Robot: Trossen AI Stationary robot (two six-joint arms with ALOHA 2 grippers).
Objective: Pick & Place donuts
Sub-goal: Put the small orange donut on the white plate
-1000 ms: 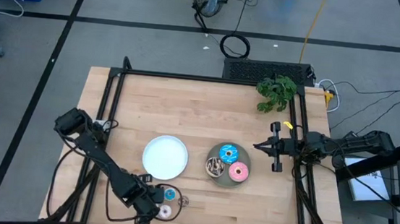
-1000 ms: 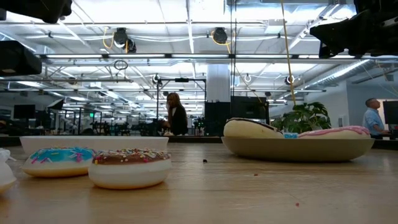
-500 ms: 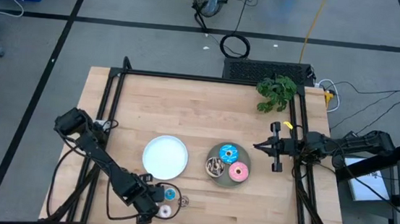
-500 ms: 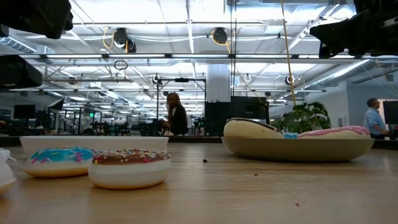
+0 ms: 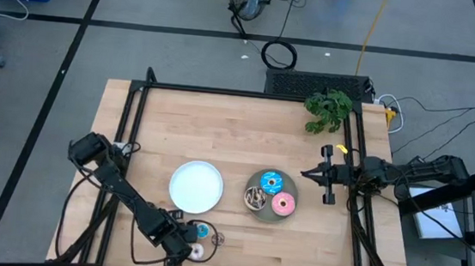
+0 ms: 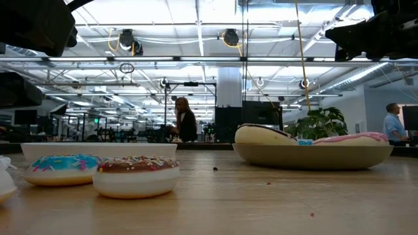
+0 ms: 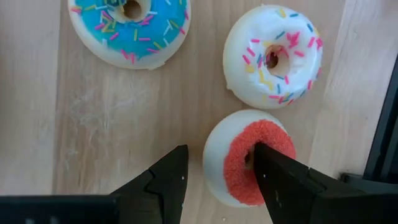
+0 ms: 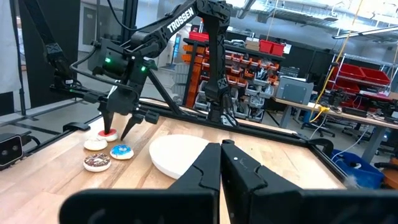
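My left gripper [image 7: 214, 177] is open near the table's near edge, pointing down over the tiny donuts. The red one [image 7: 252, 158] is tipped up, white side showing, between its fingers. The tiny blue donut [image 7: 129, 25] and white sprinkled donut [image 7: 273, 56] lie flat just beyond. The tiny brown donut [image 6: 136, 176] lies flat beside the blue one [image 6: 62, 168]. The larger blue [image 5: 270, 183], pink [image 5: 283, 204] and brown [image 5: 256, 198] donuts lie in the grey plate [image 5: 294, 192]. My right gripper [image 8: 222, 155] is shut, waiting at the table's right side. My left gripper comes from above, pointing down. One finger [image 7: 273, 177] stands at the red donut's hole [image 7: 249, 157], against its red top. The other finger [image 7: 171, 177] is outside the white side with a narrow gap. The donut is tilted, its lower edge on the table.
The white plate [image 5: 196, 186] sits left of the grey plate. A green plant [image 5: 327, 109] stands at the far right corner. A black frame rail [image 7: 382, 124] runs close beside the tiny donuts. People stand in the room behind the table.
My left gripper has lowered slightly over the tiny donuts; the donuts seen in the low view have stayed in place.
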